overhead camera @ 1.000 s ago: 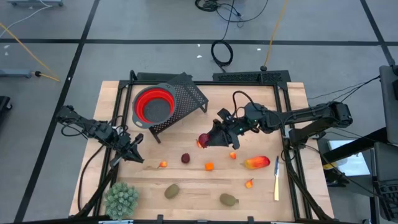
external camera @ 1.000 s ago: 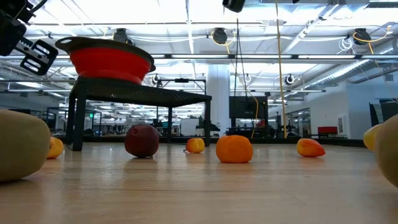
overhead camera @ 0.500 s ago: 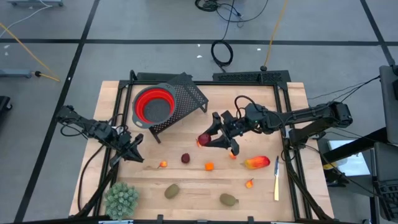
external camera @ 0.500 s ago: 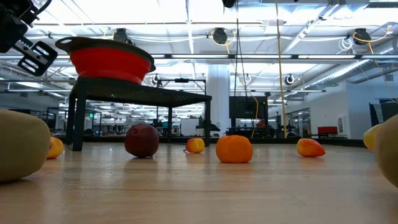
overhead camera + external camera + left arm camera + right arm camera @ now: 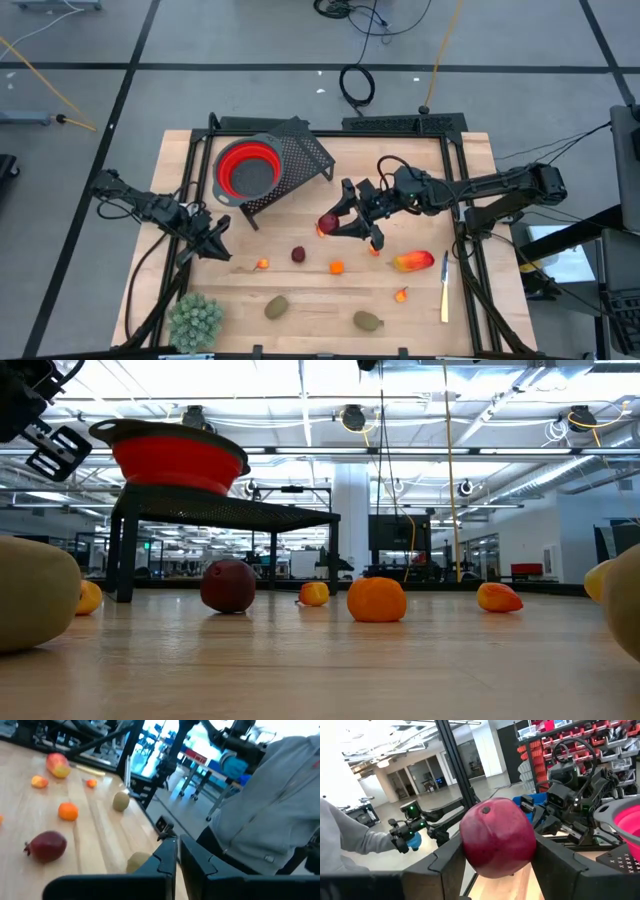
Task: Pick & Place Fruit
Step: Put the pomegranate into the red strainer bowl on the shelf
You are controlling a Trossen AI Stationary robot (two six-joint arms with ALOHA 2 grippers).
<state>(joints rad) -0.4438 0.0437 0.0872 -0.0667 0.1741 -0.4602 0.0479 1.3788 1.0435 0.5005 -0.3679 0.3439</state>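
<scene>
Wooden worktop, framed in black rail, on a grey workshop floor. Item in hand: one dark red ball, clamped between the fingers of the right pincer, held above the worktop's middle, near the black mesh stand that carries the red collapsible bowl. Bowl: appears empty, so by my reckoning no fruit is placed yet. Fruit left on the worktop: a second dark red ball, small orange pieces, a longer red-orange-yellow piece, two brownish-green ovals near the front edge. Left pincer: closed on nothing, waiting at the left side. Also present: pale green spiky plant, a knife at the right. Status: first carry under way, nearly all remaining.
</scene>
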